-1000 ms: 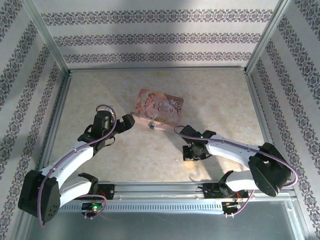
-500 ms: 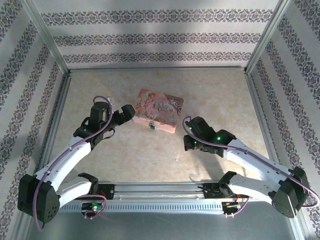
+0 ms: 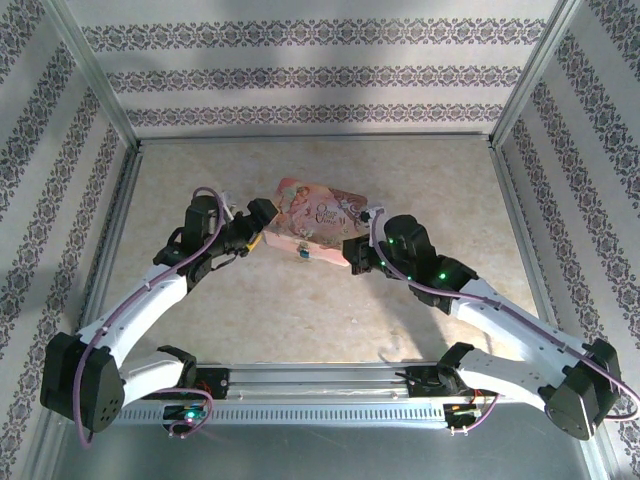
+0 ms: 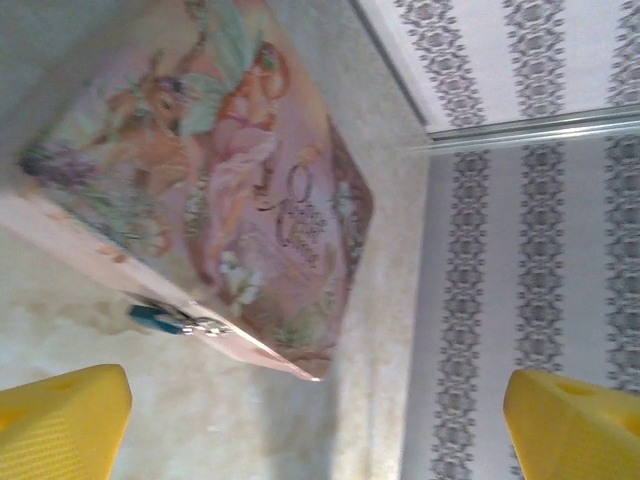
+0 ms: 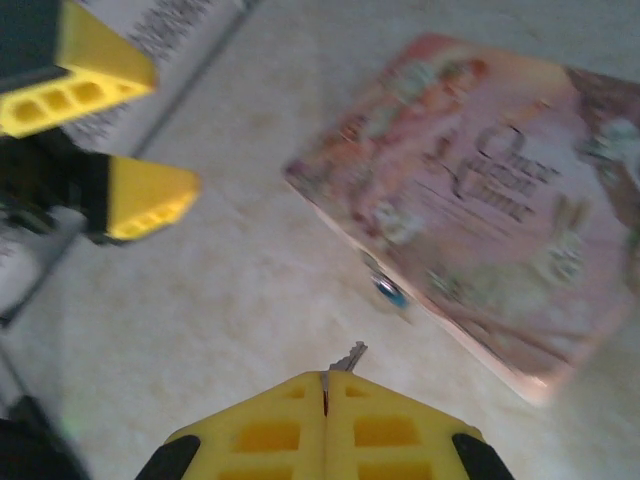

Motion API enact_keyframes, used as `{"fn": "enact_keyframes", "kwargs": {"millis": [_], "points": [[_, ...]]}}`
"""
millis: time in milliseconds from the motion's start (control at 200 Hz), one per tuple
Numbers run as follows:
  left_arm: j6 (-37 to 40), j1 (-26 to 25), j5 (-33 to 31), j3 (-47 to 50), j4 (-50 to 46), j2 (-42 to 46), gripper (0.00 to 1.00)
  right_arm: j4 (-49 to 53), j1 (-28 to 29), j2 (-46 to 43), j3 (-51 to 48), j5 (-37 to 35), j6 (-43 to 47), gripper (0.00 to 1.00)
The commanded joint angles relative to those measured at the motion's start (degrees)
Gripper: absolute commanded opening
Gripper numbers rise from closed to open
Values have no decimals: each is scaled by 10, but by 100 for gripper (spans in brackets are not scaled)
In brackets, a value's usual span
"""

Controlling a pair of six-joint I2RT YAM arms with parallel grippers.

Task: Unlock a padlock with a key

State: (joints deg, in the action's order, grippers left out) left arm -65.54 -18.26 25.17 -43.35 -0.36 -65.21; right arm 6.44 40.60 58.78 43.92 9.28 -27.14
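A pink flower-printed tin (image 3: 318, 218) lies mid-table, and the tiny bluish padlock (image 3: 301, 253) hangs on its front side. In the left wrist view the padlock (image 4: 165, 320) sits at the lower edge of the tin (image 4: 200, 180). My left gripper (image 3: 257, 227) is open at the tin's left end, its yellow fingers (image 4: 62, 420) spread wide with nothing between them. My right gripper (image 5: 325, 382) is shut on the key (image 5: 349, 355), whose tip sticks out toward the padlock (image 5: 388, 291), a short way off. From above, the right gripper (image 3: 352, 256) is by the tin's front right corner.
Patterned walls with metal frame posts (image 3: 95, 70) close in the table on three sides. A metal rail (image 3: 320, 380) runs along the near edge between the arm bases. Bare tabletop (image 3: 300, 320) lies in front of the tin.
The right arm has swung up and left from the table's front right to the tin's front right corner. The left gripper has moved right, up to the tin's left end.
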Motion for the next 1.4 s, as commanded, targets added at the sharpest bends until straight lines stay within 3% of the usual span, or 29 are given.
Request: {"fn": "enact_keyframes", "kwargs": {"millis": [0, 305, 910, 1399], "points": [[-94, 1, 38, 9, 96, -5, 95, -155, -7, 19, -21, 63, -29, 0], [-189, -17, 71, 21, 215, -45, 89, -264, -4, 78, -34, 102, -36, 0], [-229, -53, 67, 4, 251, -80, 80, -389, 5, 190, 14, 116, -34, 0], [-207, -57, 39, 10, 222, -71, 41, -418, 10, 227, 26, 125, -48, 0]]}}
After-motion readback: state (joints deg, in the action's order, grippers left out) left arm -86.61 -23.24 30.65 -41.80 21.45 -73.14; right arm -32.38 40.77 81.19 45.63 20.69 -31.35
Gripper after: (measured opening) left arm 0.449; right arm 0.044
